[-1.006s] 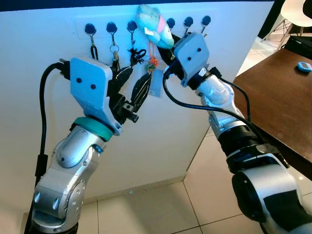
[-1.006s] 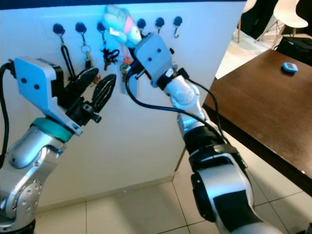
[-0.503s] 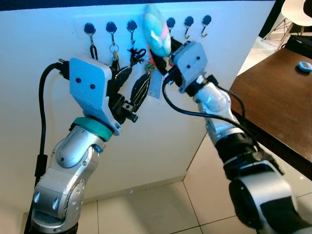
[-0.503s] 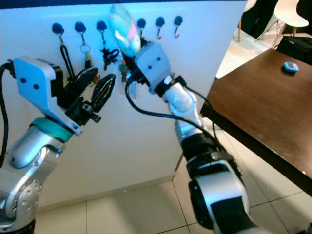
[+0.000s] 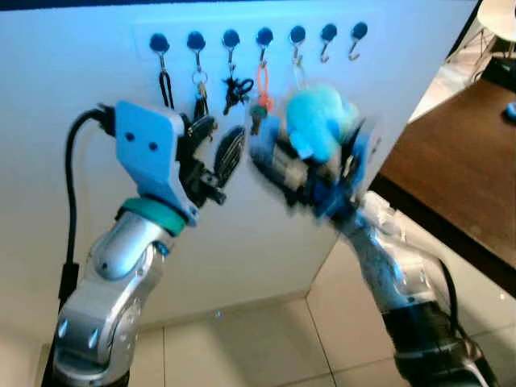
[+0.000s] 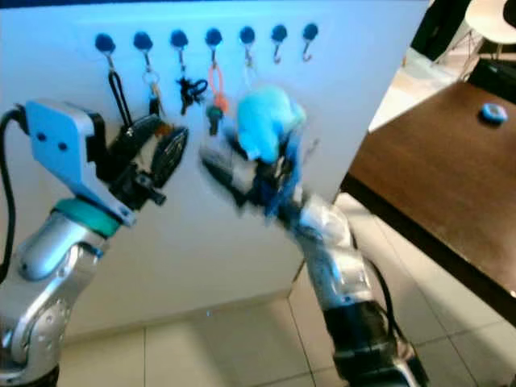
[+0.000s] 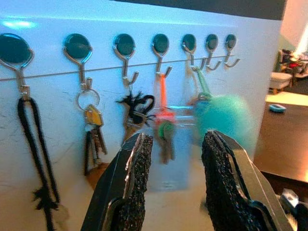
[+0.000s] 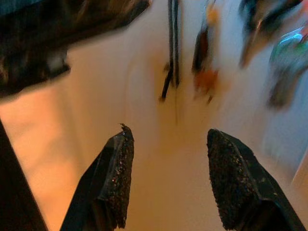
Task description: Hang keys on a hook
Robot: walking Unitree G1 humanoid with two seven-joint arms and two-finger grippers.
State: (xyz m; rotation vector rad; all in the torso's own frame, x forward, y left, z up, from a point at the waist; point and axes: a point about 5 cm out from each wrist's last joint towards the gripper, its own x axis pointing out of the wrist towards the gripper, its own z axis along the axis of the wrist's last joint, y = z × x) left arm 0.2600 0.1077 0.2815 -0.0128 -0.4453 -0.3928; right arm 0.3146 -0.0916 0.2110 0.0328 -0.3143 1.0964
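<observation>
Seven hooks | keys on fifth, swinging | right gripper spread, empty, beneath | left gripper spread | risk: arm knocks keys off.

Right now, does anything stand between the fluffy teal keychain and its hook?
Nothing visible does: the teal keychain hangs by its strap from the hook, beside the orange-tagged keys. The right gripper is open and empty.
</observation>
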